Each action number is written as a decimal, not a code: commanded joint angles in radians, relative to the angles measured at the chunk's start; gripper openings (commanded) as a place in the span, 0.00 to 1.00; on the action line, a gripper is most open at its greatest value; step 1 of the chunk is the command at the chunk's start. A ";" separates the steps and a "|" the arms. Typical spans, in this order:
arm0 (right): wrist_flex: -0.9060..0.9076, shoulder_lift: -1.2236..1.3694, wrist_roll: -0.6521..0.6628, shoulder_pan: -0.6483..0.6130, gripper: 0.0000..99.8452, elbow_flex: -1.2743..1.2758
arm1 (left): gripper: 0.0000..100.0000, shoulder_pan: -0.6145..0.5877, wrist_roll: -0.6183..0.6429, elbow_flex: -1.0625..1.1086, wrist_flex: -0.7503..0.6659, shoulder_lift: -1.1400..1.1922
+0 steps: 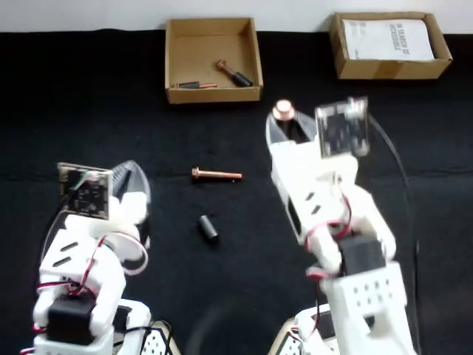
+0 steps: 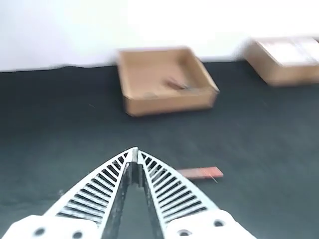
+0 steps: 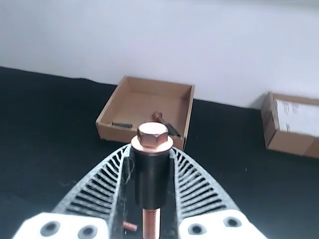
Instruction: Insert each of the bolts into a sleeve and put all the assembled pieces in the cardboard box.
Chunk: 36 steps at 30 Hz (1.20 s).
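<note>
**Q:** What is the right end effector [image 3: 152, 149] carrying?

**A:** A copper bolt [image 3: 153, 136] seated in its black sleeve [image 3: 151, 179]. It is clamped head foremost and faces the cardboard box [image 1: 213, 94], likely so it can join the two assembled pieces [image 1: 235, 74] lying inside.

**Q:** And the left end effector [image 2: 134, 153]?

**A:** Its jaws are pressed together on nothing, above the tabletop [image 1: 111, 111]. A loose bolt [image 1: 216, 175] and a loose sleeve [image 1: 208, 227] lie apart between the arms, not yet joined.

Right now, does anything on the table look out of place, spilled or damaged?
Nothing spilled or damaged. One bolt and one sleeve lie loose and apart on the black table, unassembled. The right tool grips an assembled piece outside the cardboard box.
</note>
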 commanded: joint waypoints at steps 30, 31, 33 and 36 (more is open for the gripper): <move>-0.361 1.656 1.031 -0.093 0.01 -1.494 | 0.01 -0.371 -0.124 0.568 -0.230 -0.229; -0.392 1.689 1.045 -0.094 0.01 -1.508 | 0.01 -0.371 -0.123 0.568 -0.210 -0.229; -0.453 1.750 1.059 -0.093 0.01 -1.529 | 0.01 -0.371 -0.091 0.568 -0.161 -0.229; -0.536 1.837 1.057 -0.079 0.01 -1.557 | 0.01 -0.371 -0.025 0.568 -0.107 -0.231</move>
